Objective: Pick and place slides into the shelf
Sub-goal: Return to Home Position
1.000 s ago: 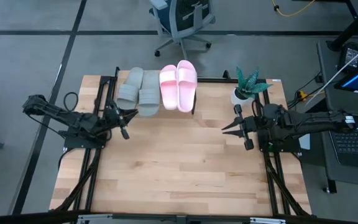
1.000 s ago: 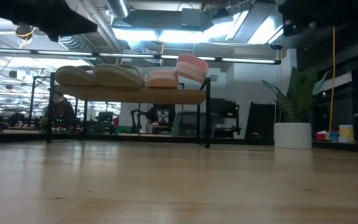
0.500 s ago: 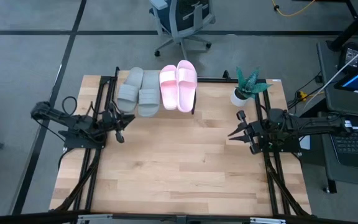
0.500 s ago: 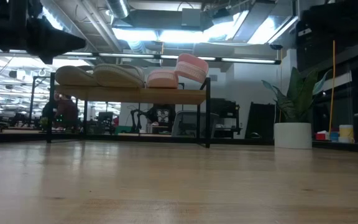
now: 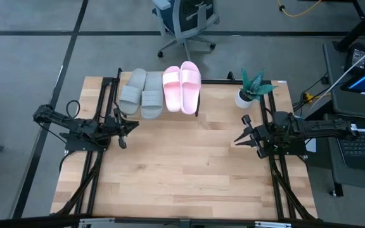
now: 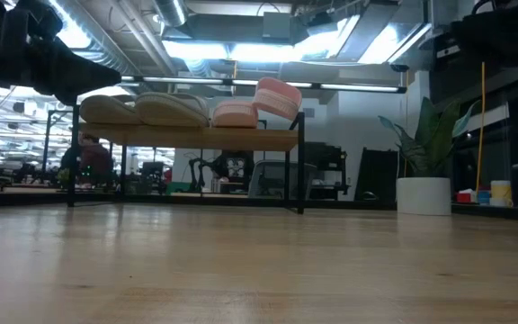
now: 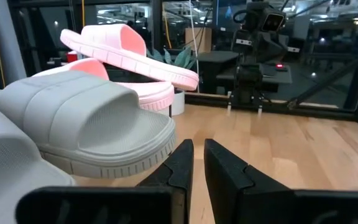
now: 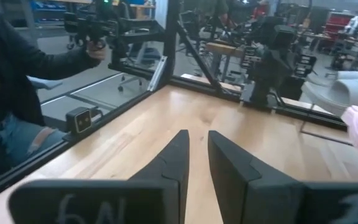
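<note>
Four slides sit on the shelf [image 6: 272,139] at the table's [image 5: 182,183] far edge: two pale grey-green slides [image 5: 142,95] side by side, two pink slides [image 5: 182,87] just beside them. The outer pink one rides tilted, its edge overlapping its partner. None are left on the table top. Left gripper [image 5: 130,125] is near the table's left edge, just short of the grey-green pair; its fingers are nearly together with a narrow gap, holding nothing. Right gripper [image 5: 237,139] is near the right edge, below the potted plant [image 5: 251,88], also at a narrow gap and empty. Handling estimate: moulded foam, so light, soft and compressible, with a ribbed sole rim that should grip fairly well. The best hold is probably across the wide strap or pinching the sole's side rim. The tilted pink slide looks the least settled and could slip if nudged.
</note>
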Controlling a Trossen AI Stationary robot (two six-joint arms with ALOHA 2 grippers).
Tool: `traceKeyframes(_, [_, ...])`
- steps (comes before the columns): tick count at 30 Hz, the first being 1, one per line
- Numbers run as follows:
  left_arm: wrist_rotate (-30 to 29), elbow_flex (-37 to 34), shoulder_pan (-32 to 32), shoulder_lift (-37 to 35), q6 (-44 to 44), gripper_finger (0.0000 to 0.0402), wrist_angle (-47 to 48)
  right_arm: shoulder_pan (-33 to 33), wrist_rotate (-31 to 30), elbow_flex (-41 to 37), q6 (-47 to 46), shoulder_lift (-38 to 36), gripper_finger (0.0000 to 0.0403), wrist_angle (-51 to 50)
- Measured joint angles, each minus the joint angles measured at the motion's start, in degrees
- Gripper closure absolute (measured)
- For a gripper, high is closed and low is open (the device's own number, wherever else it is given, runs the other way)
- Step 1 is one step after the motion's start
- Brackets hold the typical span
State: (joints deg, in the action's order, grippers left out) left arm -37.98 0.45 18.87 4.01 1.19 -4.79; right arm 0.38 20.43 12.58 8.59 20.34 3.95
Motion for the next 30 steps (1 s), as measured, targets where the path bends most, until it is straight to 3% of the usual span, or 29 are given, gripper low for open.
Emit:
traceKeyframes(9, [0.0,0.0,0.0,0.0,1.5,0.0368,0.1,-0.1,2.2,-4.7,-0.8,-0.7,0.0341,4.8])
traceKeyframes(21, [0.0,0.0,0.0,0.0,1.3,0.0368,0.1,-0.1,1.6,-11.1,-2.2,-9.0,0.0341,5.3])
traceKeyframes(30, [0.0,0.0,0.0,0.0,1.3,0.0368,0.1,-0.2,-3.5,-12.2,0.3,-14.3,0.0341,6.2])
